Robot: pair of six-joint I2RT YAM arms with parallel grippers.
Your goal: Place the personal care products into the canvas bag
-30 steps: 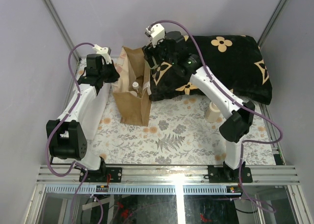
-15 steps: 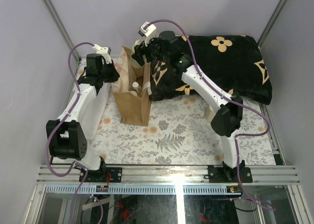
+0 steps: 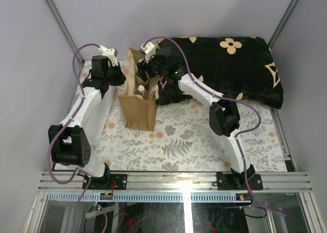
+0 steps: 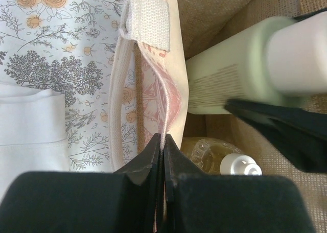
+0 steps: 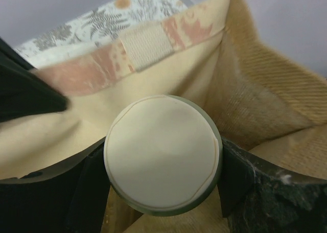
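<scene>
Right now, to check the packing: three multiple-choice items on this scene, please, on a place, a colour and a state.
1. The greenish plastic bottle with the pale round cap is: A in the mouth of the tall tan canvas bag; B lying beside it; C beneath it.
2. The small bottle deeper in the bag is: A blue; B black; C clear amber.
3. The left hand is: A wide open; B shut on the bag's rim; C gripping a bottle.
Answers: A, the right hand holds it inside the opening; C, its clear body shows amber; B, its fingers pinch the fabric edge.
</scene>
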